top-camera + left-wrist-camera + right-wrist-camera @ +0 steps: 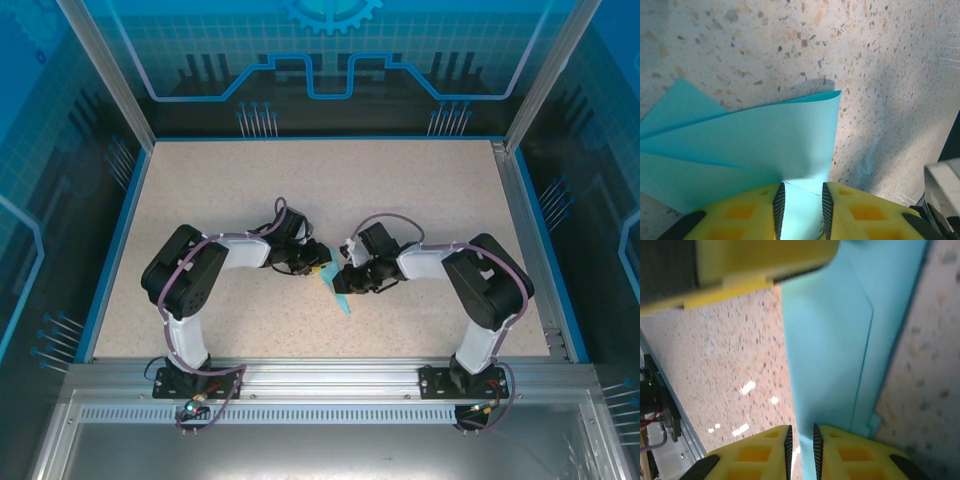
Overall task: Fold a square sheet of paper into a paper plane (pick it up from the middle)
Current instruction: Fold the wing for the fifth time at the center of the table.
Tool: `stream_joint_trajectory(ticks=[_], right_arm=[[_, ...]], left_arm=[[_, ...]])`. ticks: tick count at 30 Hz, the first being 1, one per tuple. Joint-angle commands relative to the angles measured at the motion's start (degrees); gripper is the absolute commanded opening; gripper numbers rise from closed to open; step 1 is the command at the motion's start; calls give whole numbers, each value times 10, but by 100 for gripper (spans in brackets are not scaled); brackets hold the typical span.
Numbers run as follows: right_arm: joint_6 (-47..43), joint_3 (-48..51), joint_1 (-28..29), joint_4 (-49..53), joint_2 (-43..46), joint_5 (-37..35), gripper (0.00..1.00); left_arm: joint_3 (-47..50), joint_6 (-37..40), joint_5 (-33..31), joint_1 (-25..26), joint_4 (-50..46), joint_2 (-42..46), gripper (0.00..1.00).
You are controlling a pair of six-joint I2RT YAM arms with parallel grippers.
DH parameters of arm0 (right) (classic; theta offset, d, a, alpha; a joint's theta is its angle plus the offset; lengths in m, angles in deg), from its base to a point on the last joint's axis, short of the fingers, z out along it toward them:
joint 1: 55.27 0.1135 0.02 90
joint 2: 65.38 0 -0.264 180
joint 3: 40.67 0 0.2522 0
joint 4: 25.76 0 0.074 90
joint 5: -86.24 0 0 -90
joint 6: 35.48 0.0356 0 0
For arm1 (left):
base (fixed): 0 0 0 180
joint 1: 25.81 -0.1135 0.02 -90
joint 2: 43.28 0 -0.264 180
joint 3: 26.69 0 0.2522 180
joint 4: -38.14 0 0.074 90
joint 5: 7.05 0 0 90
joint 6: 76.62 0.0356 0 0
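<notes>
The light-blue paper, folded into a narrow pointed paper plane [343, 300], lies between the two grippers at the table's middle, with its tip toward the near edge. My left gripper [322, 270] holds one end. In the left wrist view the paper [765, 135] fans out in curved layers from between the yellow fingers [801, 200], jaws narrowly apart with paper filling the gap. My right gripper [343, 280] faces it from the right. In the right wrist view the creased paper [835, 340] runs into the narrow gap of the right gripper [801, 440], jaws nearly together.
The speckled beige table [300, 190] lies around the arms, with a blue raised border [115, 240] at the left and a metal rail [320, 372] along the near edge. A yellow finger [765, 260] of the left gripper crosses the top of the right wrist view.
</notes>
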Motion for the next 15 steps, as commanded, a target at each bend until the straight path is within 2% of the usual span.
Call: stream_joint_trajectory(ticks=[1, 6, 10, 15], right_arm=[[-9, 45, 13, 67, 15, 7, 23], [-38, 60, 29, 108, 57, 12, 24], [-65, 56, 26, 159, 80, -16, 24], [-59, 50, 7, 172, 129, -66, 26]], left_arm=[[5, -6, -27, -8, -39, -29, 31], [4, -6, -26, -8, -38, -28, 31], [-5, -4, -23, -9, -45, -23, 32], [-20, 8, -17, -7, -57, -1, 36]])
